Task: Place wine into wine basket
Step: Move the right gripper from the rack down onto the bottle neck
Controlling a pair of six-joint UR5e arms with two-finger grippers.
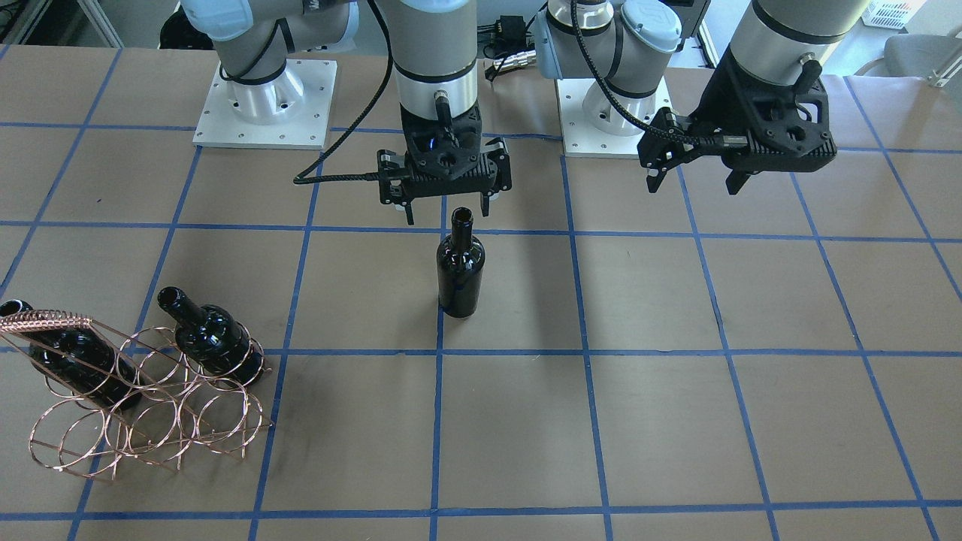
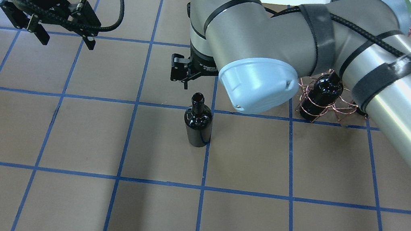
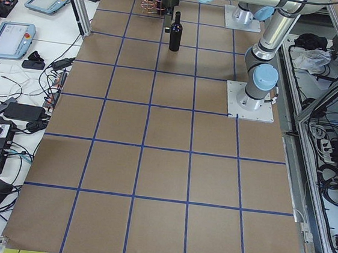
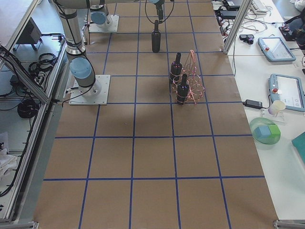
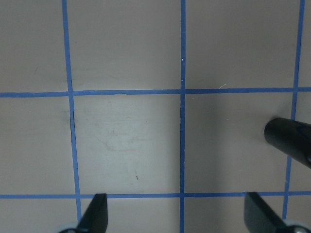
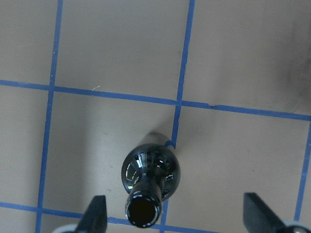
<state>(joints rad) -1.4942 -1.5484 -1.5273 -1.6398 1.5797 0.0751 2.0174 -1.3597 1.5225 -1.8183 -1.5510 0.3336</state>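
One near-black wine bottle (image 1: 460, 263) stands upright and alone near the table's middle; it also shows in the overhead view (image 2: 198, 120). My right gripper (image 1: 447, 214) is open and empty, hovering just above and slightly behind the bottle's mouth. In the right wrist view (image 6: 177, 218) the bottle (image 6: 148, 187) sits between the fingers, left of centre, touching neither. The copper wire wine basket (image 1: 143, 409) lies far off on my right, holding two more bottles (image 1: 210, 338). My left gripper (image 1: 691, 184) is open and empty, hovering well off to my left.
The brown table (image 1: 676, 421) carries a blue tape grid. The two arm bases (image 1: 263, 105) stand at the robot's edge. In the overhead view my right arm hides most of the basket (image 2: 326, 99). The left wrist view shows the bottle's edge (image 5: 291, 141) at right.
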